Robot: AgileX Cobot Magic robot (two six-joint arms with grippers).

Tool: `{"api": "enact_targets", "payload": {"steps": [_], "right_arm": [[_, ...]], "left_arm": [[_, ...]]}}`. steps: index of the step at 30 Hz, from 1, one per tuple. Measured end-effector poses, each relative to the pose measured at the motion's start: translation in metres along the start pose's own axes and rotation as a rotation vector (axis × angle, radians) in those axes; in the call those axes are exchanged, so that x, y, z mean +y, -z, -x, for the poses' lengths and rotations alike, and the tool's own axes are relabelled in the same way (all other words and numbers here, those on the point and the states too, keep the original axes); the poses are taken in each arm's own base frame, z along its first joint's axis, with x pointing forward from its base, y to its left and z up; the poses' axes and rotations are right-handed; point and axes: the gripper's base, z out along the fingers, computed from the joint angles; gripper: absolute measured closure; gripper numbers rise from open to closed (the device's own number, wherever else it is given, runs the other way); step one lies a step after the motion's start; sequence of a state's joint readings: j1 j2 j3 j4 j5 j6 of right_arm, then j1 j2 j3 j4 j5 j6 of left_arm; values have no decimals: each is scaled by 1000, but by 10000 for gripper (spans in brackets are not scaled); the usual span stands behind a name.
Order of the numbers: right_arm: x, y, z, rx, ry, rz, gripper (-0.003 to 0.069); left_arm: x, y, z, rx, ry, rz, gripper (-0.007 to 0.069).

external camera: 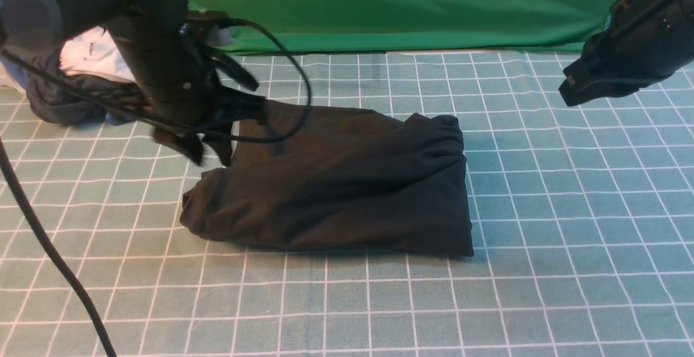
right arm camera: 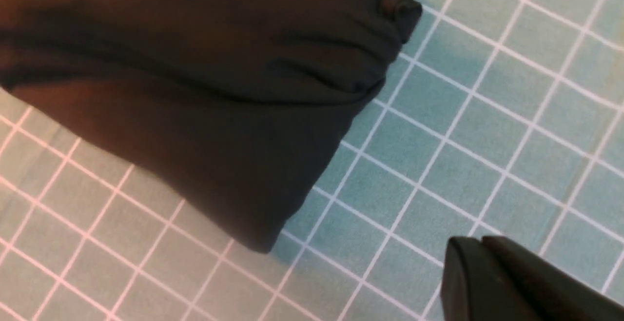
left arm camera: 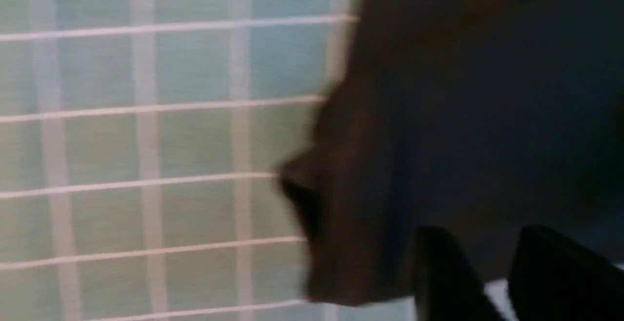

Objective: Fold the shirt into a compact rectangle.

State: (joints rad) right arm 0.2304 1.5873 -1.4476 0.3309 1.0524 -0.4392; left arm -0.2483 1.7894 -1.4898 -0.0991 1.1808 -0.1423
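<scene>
Seemingly mid-fold on the dark brown shirt (external camera: 347, 194), with left gripper (external camera: 212, 157) slightly spread and right gripper (right arm camera: 469, 243) pressed together; next, pinch and smooth the bunched eight-o'clock end (external camera: 203, 213).

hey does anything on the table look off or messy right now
Nothing looks spilled or damaged. The dark shirt is a bit askew, though: its left end is rumpled and its edges slant, so it isn't a neat rectangle. Behind it on the left, a dark grey garment lies bunched up.
</scene>
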Motion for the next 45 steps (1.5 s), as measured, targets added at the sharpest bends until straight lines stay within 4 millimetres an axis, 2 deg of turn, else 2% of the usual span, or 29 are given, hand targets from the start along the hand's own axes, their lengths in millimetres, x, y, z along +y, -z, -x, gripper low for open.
{"api": "enact_targets", "payload": {"steps": [2, 4, 11, 14, 16, 17, 18, 21, 29, 31, 32, 34, 35, 36, 39, 45], "right_arm": [[-3, -10, 5, 13, 26, 15, 618], [-7, -25, 14, 24, 60, 55, 580], [-16, -81, 37, 44, 160, 135, 379], [-14, -119, 46, 60, 264, 158, 275], [-12, -137, 50, 61, 294, 161, 253], [-12, -138, 51, 54, 302, 157, 249], [-11, -154, 53, 59, 324, 152, 240], [-13, -171, 52, 74, 341, 151, 237], [-18, -195, 48, 79, 364, 133, 244], [-18, -197, 48, 79, 390, 134, 300], [-18, -198, 47, 78, 401, 135, 352], [-18, -201, 48, 72, 419, 130, 500], [-18, -201, 48, 69, 420, 128, 525], [-18, -202, 48, 64, 423, 123, 583], [-18, -199, 52, 58, 436, 113, 618], [-20, -188, 66, 8, 449, 86, 622]], "left_arm": [[-6, -3, -2, 12, -18, -68, 584], [-7, -13, -7, 24, -12, -87, 611], [3, -46, -16, -26, 46, -43, 622], [6, -59, -15, -52, 85, -36, 622], [9, -67, -12, -57, 90, -6, 622], [9, -68, -12, -57, 96, -2, 622], [14, -78, -9, -60, 117, 51, 620], [20, -87, -7, -64, 150, 111, 619], [21, -89, -4, -93, 164, 113, 619], [21, -89, -4, -95, 162, 112, 618], [21, -89, -4, -95, 162, 112, 617], [21, -89, -4, -94, 164, 109, 618], [21, -89, -4, -94, 164, 109, 618], [20, -89, -4, -95, 164, 108, 618], [20, -89, -4, -95, 160, 109, 618], [20, -89, -4, -92, 151, 102, 618]]}}
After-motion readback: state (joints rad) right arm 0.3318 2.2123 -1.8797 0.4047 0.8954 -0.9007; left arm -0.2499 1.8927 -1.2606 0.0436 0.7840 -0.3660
